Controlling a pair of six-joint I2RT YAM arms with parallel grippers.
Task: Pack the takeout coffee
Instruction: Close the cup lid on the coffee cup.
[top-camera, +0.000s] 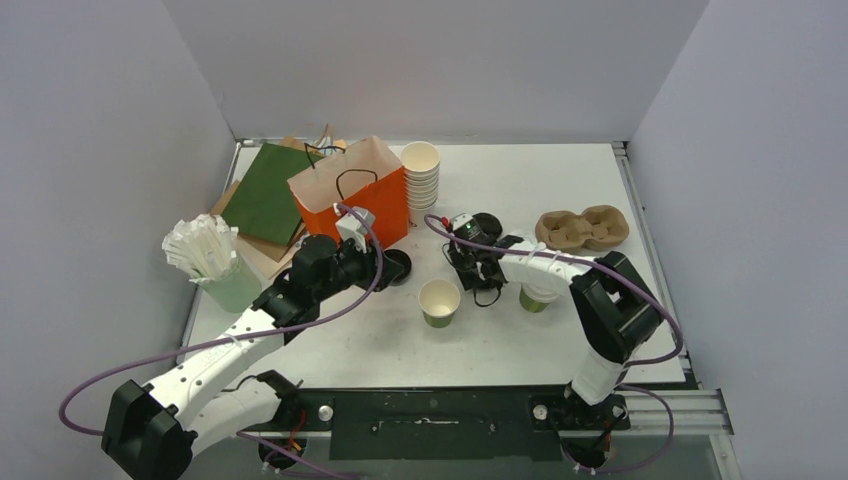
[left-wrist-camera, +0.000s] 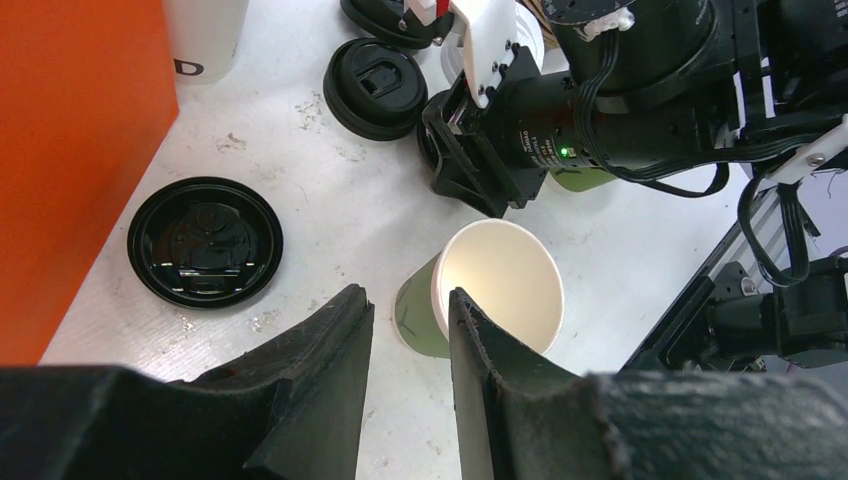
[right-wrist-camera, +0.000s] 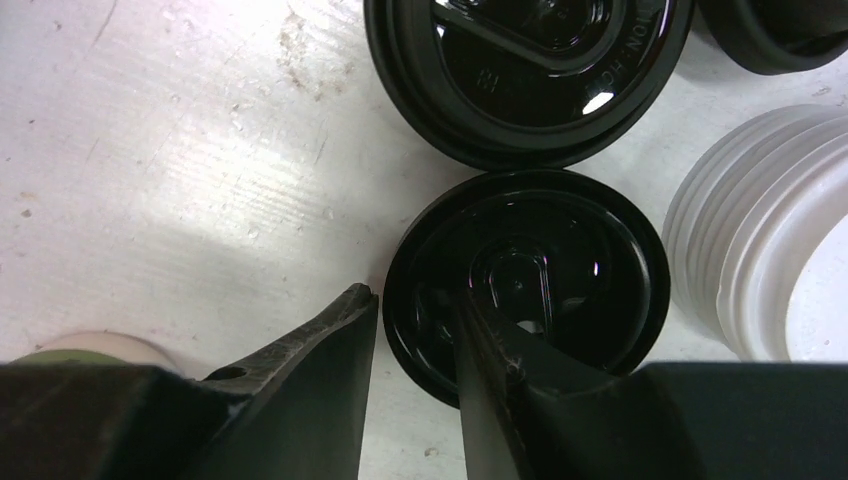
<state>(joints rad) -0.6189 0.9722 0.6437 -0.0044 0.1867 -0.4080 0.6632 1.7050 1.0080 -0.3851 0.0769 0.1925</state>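
No lidded takeout coffee is in view. An olive-green paper cup (top-camera: 439, 300) (left-wrist-camera: 500, 285) stands lidless near the table's middle. A second green cup (top-camera: 533, 298) sits mostly hidden under the right arm. My left gripper (top-camera: 385, 264) (left-wrist-camera: 405, 295) is open with bare table between its fingers. The lidless cup is just past its right finger, and a loose black lid (left-wrist-camera: 205, 240) lies to its left. My right gripper (top-camera: 476, 268) (right-wrist-camera: 415, 300) is open and straddles the rim of another black lid (right-wrist-camera: 560, 270), one finger over the lid, the other beside it.
An orange paper bag (top-camera: 350, 195) stands at the back left, with green bags (top-camera: 268, 190) behind it. Stacked white cups (top-camera: 421, 175), a pulp cup carrier (top-camera: 582, 228) and a straw holder (top-camera: 215, 262) are around. More black lids (right-wrist-camera: 530, 70) and stacked white lids (right-wrist-camera: 760, 250) lie by the right gripper.
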